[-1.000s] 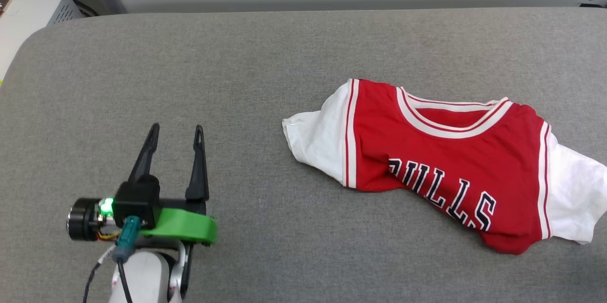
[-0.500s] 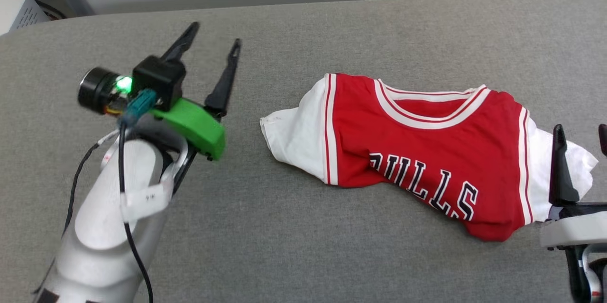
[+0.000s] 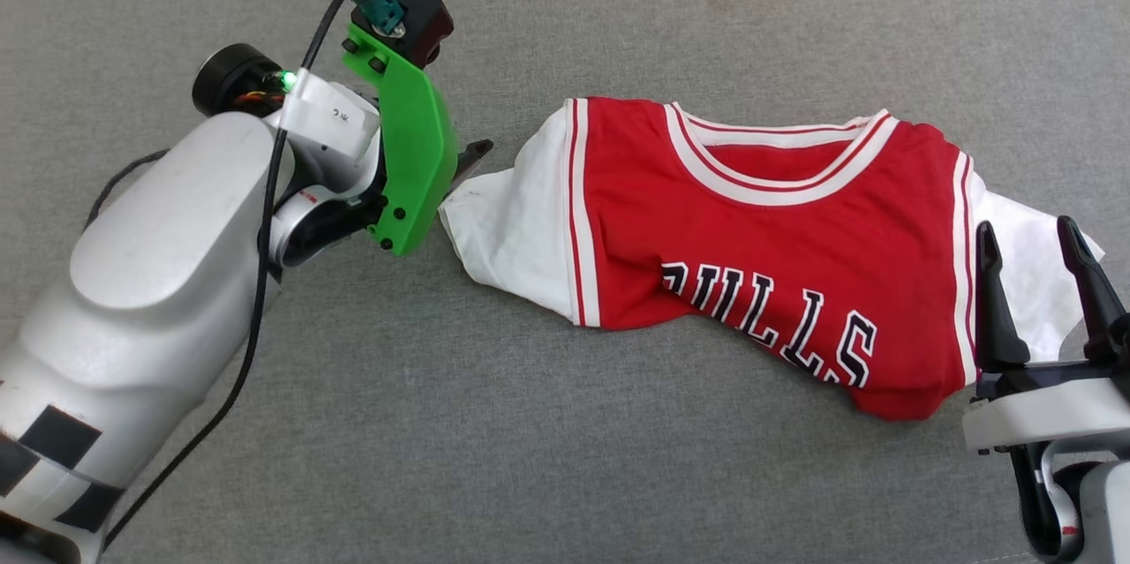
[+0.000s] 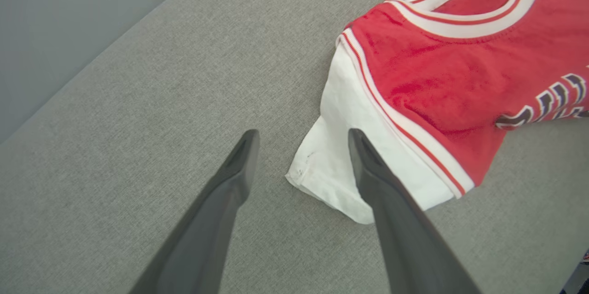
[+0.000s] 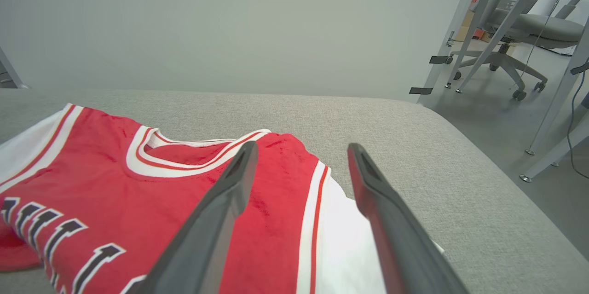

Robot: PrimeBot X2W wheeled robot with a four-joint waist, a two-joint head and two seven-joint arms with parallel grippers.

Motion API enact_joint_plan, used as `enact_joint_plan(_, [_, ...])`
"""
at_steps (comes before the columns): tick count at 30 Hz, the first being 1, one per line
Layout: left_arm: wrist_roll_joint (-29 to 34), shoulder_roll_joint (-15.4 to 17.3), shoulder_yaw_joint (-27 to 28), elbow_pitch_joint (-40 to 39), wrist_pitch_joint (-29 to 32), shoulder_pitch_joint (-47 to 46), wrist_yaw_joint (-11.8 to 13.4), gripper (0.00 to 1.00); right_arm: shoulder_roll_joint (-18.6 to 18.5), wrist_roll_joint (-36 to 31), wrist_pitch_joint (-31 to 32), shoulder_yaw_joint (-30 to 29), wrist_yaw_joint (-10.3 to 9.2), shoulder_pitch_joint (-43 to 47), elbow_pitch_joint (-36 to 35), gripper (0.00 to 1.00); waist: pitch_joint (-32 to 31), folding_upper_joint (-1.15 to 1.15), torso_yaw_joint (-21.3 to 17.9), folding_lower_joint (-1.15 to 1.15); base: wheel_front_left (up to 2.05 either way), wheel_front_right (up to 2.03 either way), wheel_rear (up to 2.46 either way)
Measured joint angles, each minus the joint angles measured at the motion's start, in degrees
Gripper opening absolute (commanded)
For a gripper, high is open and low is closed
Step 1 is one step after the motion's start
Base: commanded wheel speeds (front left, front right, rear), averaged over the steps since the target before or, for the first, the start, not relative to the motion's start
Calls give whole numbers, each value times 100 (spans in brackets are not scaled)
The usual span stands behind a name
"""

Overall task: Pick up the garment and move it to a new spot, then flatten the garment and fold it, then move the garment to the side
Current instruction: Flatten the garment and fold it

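Left gripper (image 4: 302, 133), right gripper (image 3: 1025, 226) advanced; one garment (image 3: 759, 255).

Count on inspection: one garment (image 3: 759, 255), with two white sleeves (image 3: 516, 224), on one grey table (image 3: 618, 17). Two grippers: left gripper (image 4: 301, 140) at the garment's left end, right gripper (image 3: 1024, 227) at its right end. Four dark fingers (image 4: 221, 211), two per gripper. One office chair (image 5: 529, 31), well apart from the garment.
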Motion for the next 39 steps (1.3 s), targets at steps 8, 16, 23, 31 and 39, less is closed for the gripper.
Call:
enact_joint_plan(8, [-427, 153, -1162, 671, 638, -565, 0, 100, 21, 11, -70, 237, 0, -385, 226, 100, 411, 0, -237, 0, 0, 0, 0])
enact_joint_plan(16, [-639, 249, -1962, 1024, 535, -905, 0, 100, 21, 29, -108, 336, 0, -584, 501, 100, 689, 0, -503, 0, 0, 0, 0])
enact_joint_plan(23, [-765, 372, -2262, 1027, -427, -899, 0, 0, 16, 60, -124, 231, 0, -588, 499, 100, 603, 0, -528, 0, 0, 0, 0])
enact_joint_plan(31, [-765, 744, -2045, 1096, -2243, -350, 8, 0, -155, 83, -124, -37, 0, -442, 490, 100, 213, 0, -362, 0, 0, 0, 0])
enact_joint_plan(39, [-826, 1336, -1781, 558, -2951, 193, 419, 0, -961, 193, 238, -134, 0, -447, 407, 100, -148, 0, -123, 0, 0, 0, 0])
